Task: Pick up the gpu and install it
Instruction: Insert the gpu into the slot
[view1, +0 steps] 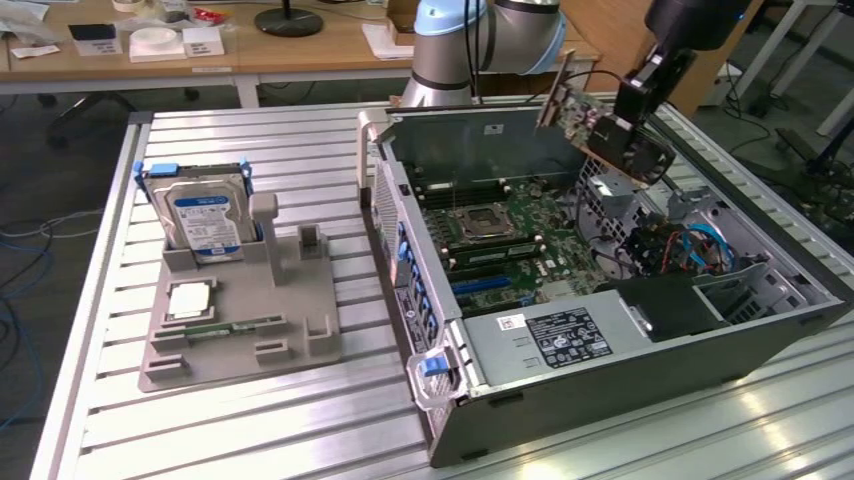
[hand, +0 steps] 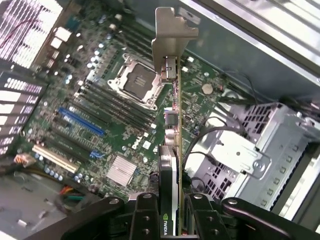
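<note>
My gripper (hand: 172, 220) is closed partway, its black fingers (hand: 145, 217) pinching the gpu (hand: 173, 150) by one end from both flat sides, so the card is clamped between them and touches nothing else. The gpu is a thin, flat, dark green circuit board. In the wrist view it shows edge-on, with its bent silver metal bracket (hand: 172, 32) at the end farthest from my fingers. In the exterior view the gpu (view1: 587, 115) hangs tilted in the air over the far right corner of the open computer case (view1: 641, 370), a dark grey sheet-metal box lying on its side. Below the card lies the green motherboard (hand: 100, 100) with its square metal processor socket (hand: 139, 82), a long blue slot (hand: 81, 121) and a small ribbed silver heatsink (hand: 121, 170). On the exterior view's left, well apart from the case, a grey plastic holder (view1: 267, 350) rests on the ribbed aluminium table (view1: 267, 150). A boxy silver hard drive (view1: 203, 215) stands upright in it, and a narrow green memory stick (view1: 234, 327) lies flat.
</note>
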